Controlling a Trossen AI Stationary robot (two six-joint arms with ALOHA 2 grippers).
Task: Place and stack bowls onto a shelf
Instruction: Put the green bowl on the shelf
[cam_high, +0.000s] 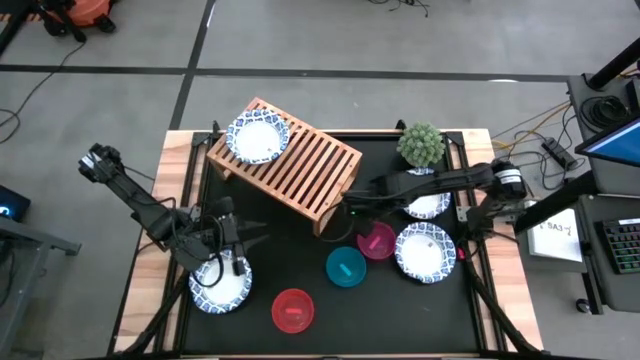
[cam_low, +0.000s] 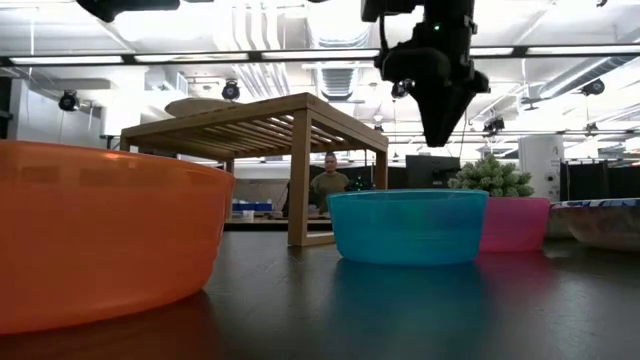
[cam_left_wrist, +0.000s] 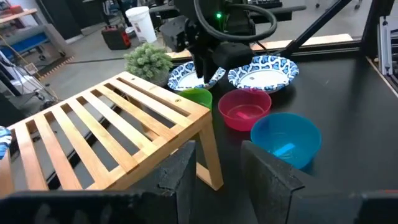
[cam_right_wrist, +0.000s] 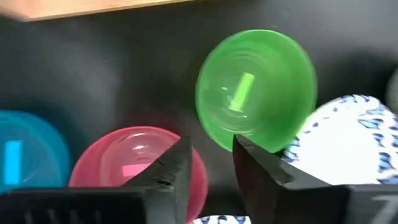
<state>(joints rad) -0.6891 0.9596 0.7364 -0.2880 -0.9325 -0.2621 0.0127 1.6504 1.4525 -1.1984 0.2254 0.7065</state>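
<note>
The wooden shelf (cam_high: 290, 165) stands slantwise at the table's middle, with one white blue-rimmed bowl (cam_high: 258, 138) on its far left end. My right gripper (cam_right_wrist: 211, 146) is open and points down, high over the table (cam_low: 440, 140), by the shelf's right end. The green bowl (cam_right_wrist: 255, 87) stands on the mat just beyond its fingertips, beside a white bowl (cam_right_wrist: 342, 137). The arm hides the green bowl in the high view. The magenta bowl (cam_high: 377, 240), teal bowl (cam_high: 346, 267) and red bowl (cam_high: 293, 310) stand on the mat. My left gripper (cam_left_wrist: 217, 155) is open and empty over a white bowl (cam_high: 220, 287).
A spiky green plant (cam_high: 421, 144) stands at the far right. Two more white bowls (cam_high: 425, 252) (cam_high: 430, 205) sit on the right side, one partly under my right arm. The black mat (cam_high: 270, 250) is bare between the shelf and the near bowls. A person (cam_low: 328, 180) is far behind.
</note>
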